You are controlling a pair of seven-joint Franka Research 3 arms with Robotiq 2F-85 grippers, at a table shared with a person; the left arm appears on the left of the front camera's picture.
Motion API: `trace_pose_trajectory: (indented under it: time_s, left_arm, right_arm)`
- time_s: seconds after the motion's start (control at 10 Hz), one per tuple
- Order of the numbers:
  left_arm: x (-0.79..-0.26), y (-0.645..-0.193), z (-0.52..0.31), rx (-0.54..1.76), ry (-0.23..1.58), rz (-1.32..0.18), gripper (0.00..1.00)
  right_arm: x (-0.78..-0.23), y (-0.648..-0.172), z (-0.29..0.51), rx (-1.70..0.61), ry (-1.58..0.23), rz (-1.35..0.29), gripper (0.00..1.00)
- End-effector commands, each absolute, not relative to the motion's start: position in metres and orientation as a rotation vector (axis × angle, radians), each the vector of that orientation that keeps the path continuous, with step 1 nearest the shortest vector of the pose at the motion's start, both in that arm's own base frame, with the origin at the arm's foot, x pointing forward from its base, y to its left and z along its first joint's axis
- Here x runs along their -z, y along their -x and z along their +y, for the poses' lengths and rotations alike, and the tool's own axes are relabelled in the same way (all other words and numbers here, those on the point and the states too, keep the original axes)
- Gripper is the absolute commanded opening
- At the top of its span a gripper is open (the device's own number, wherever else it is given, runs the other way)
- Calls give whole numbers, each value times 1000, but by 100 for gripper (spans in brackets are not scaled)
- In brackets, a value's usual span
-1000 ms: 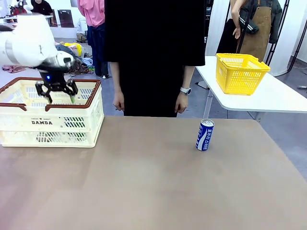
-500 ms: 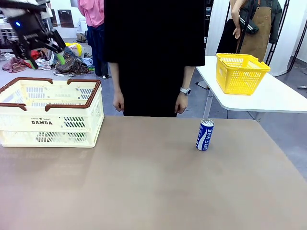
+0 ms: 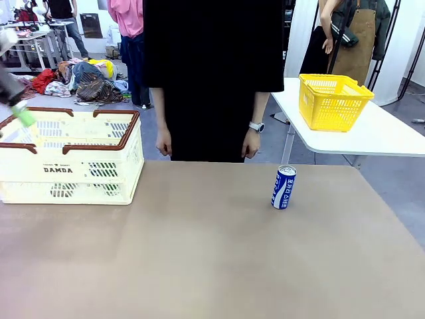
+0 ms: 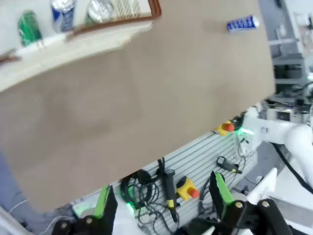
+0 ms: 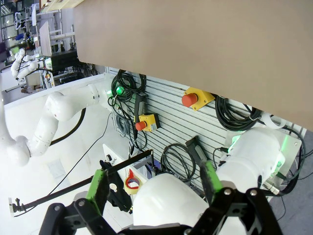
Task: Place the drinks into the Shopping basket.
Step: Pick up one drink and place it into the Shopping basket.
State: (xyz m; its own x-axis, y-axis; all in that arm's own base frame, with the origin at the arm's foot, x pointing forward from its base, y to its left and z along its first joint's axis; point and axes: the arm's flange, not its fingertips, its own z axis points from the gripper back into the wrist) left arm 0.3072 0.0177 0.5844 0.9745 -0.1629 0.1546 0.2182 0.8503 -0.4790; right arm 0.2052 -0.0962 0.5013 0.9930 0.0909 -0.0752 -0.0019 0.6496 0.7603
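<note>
A blue-and-white drink can stands upright on the brown table, right of centre, and also appears as the can far off in the left wrist view. The cream Shopping basket with a brown rim sits at the table's back left. In the left wrist view the basket holds a green can, a blue-and-white can and a third can. My left gripper is open and empty, high off the table; one green pad is visible at the far left edge. My right gripper is open and empty.
A person in black stands at the table's far side, hands hanging down. A yellow basket sits on a white side table at back right. The right wrist view faces the robot's base with cables and stop buttons.
My left gripper rose out of the Shopping basket, open and empty, and swung away to the far left edge of the picture. The blue can on the table has not moved.
</note>
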Motion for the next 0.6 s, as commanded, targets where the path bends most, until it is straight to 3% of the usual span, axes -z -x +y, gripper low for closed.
trace_pose_trajectory:
  time_s: [0.0, 0.2, 0.4, 0.5]
  left_arm:
    - [-531, -271, 38, 168, 679, -203, 100]
    - [-501, -275, 75, 67, 981, -384, 100]
    - [-466, -311, 112, -109, 1171, -434, 100]
    - [-498, -269, 88, -10, 949, -330, 100]
  right_arm:
    - [-503, -206, -96, -64, -871, 102, 100]
    - [-503, -206, -96, -64, -871, 102, 100]
    - [-503, -206, -96, -64, -871, 102, 100]
    - [-503, -206, -96, -64, -871, 102, 100]
